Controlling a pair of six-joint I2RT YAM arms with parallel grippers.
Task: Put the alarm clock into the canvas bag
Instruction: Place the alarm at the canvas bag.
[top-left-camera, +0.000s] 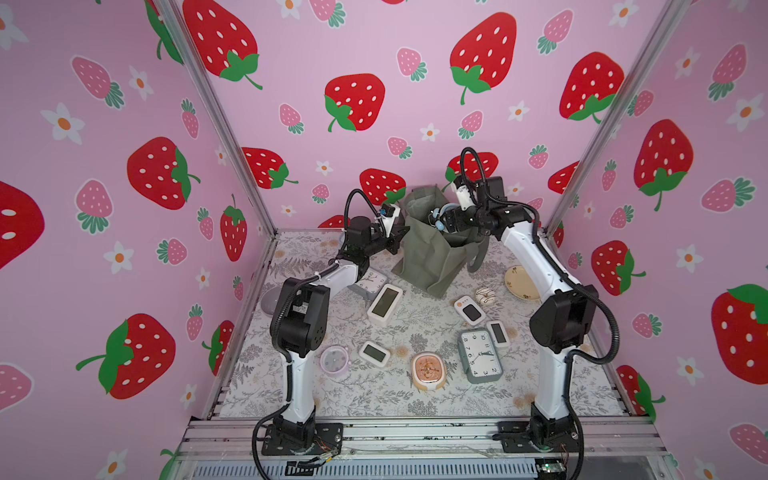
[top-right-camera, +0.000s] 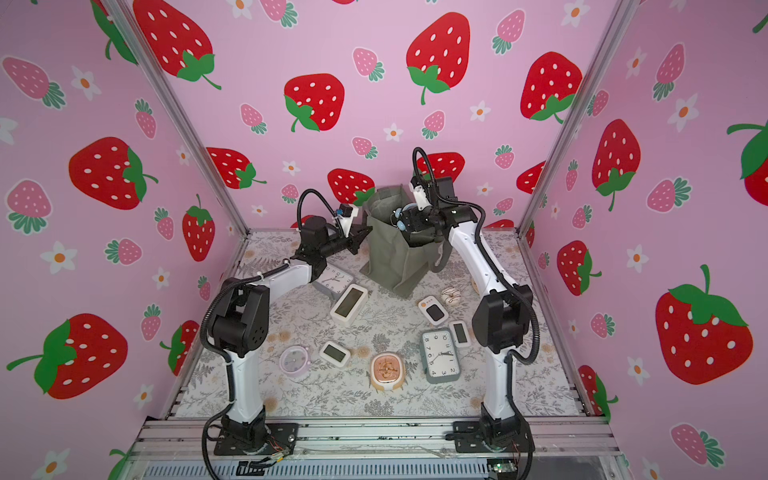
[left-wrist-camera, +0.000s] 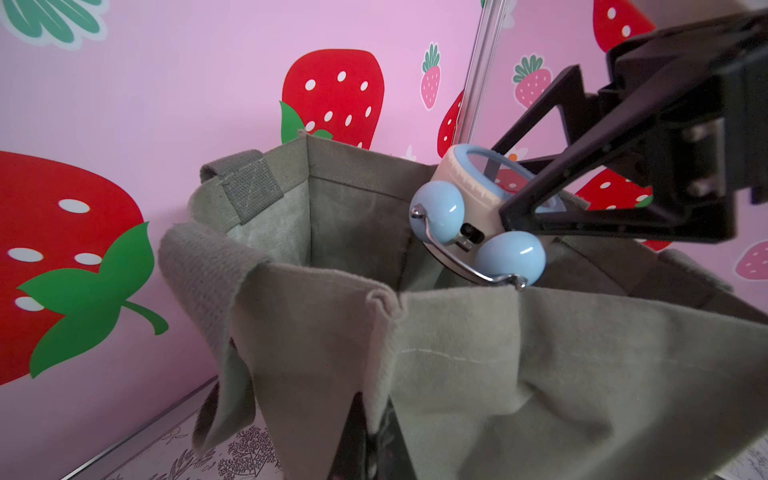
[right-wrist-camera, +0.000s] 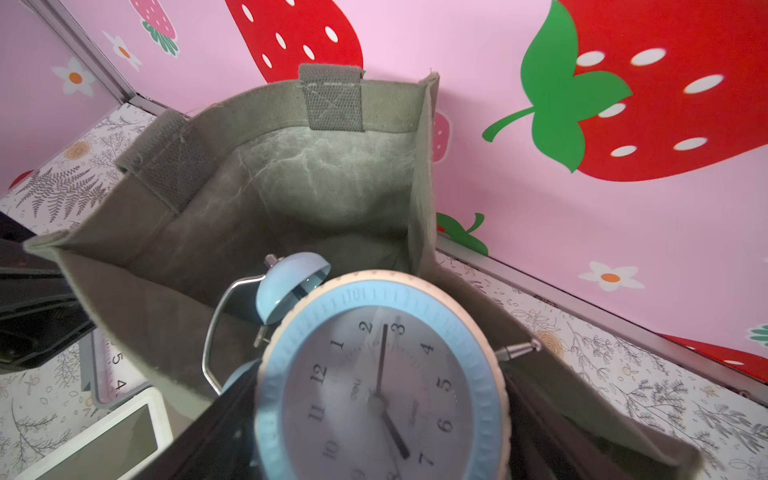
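Looked down into a booth walled in pink strawberry print and floored with a floral-print tabletop (top-left-camera: 374, 399). Found the canvas bag (top-left-camera: 432, 253) standing upright near the back wall, mouth open, between the two arms. Saw the left gripper (top-left-camera: 401, 235) clenched on the fabric of the bag's rim on that arm's side, with the cloth bunched and folded at the pinch and the corner drawn outward.

Followed the right arm over the opposite rim to the right gripper (top-left-camera: 444, 218), grasping the alarm clock (top-left-camera: 436, 216): a cream-bodied twin-bell model with pale blue bells, a wire handle and a blue ring round the dial. Placed the clock up at rim height over the bag's opening, carried in the jaws. Noted the bells and handle turned toward the left arm in the left wrist view, with the handle just beside the near rim; could not tell whether touching. Saw the dial facing the right wrist camera, with the bag's inner walls beyond it.

Found other things lying on the tabletop in front of the bag, well apart from it:
- a white digital clock (top-left-camera: 384, 303)
- a grey square clock (top-left-camera: 480, 355)
- an orange clock (top-left-camera: 428, 370)
- a lilac round clock (top-left-camera: 334, 360)
- a cream plate (top-left-camera: 519, 282) by the right arm
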